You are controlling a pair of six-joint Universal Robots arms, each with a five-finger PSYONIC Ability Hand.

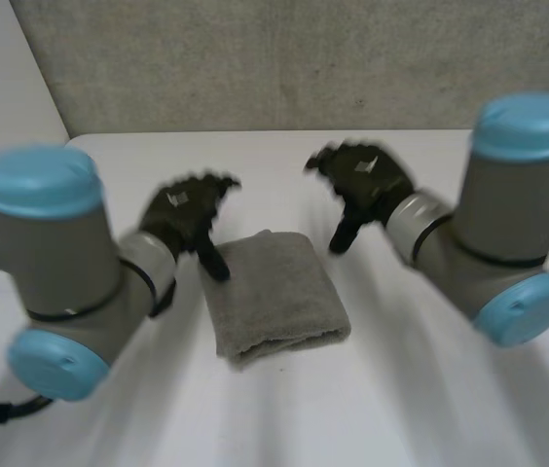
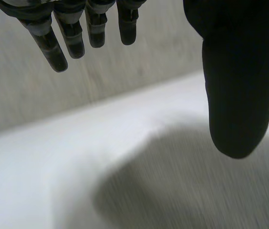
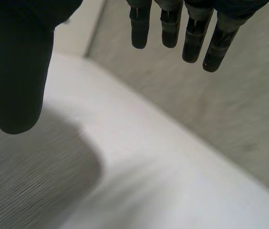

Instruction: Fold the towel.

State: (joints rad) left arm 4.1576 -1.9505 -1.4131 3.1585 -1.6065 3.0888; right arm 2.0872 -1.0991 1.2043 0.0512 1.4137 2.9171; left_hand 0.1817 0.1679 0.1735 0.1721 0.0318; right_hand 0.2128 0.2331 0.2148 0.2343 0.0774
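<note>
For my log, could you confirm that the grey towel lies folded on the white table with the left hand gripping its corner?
Not quite: the left hand is open and grips nothing, as the left wrist view shows. The grey towel does lie folded on the white table.

On my right wrist feed the right hand (image 3: 15, 67) is cut off at the base of its fingers, palm beyond the frame; the towel (image 3: 25, 181) runs off past the edge; the left hand (image 2: 234, 86) is cropped likewise on its own feed.
</note>
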